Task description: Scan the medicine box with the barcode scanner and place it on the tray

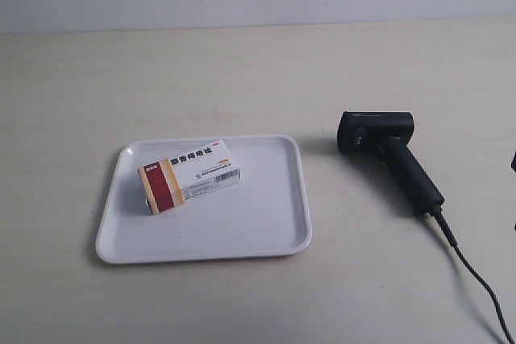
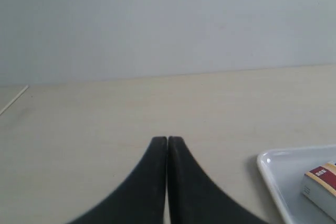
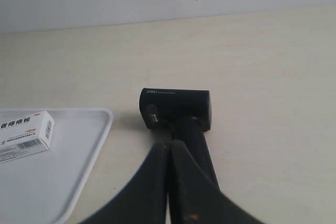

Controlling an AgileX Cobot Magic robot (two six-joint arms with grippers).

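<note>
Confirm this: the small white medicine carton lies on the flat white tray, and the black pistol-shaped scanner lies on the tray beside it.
Wrong about the black pistol-shaped scanner: it lies on the table, off the flat white tray. The small white medicine carton does lie on the tray. The exterior view shows this.

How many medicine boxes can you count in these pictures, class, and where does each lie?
1. The medicine box lies flat inside the tray, toward its far left part in the exterior view, well apart from the scanner on the table. No other box shows.

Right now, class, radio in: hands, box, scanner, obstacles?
Left hand shut, empty. Right hand shut, empty, short of scanner. Medicine box lying in tray. No obstacle seen.
</note>
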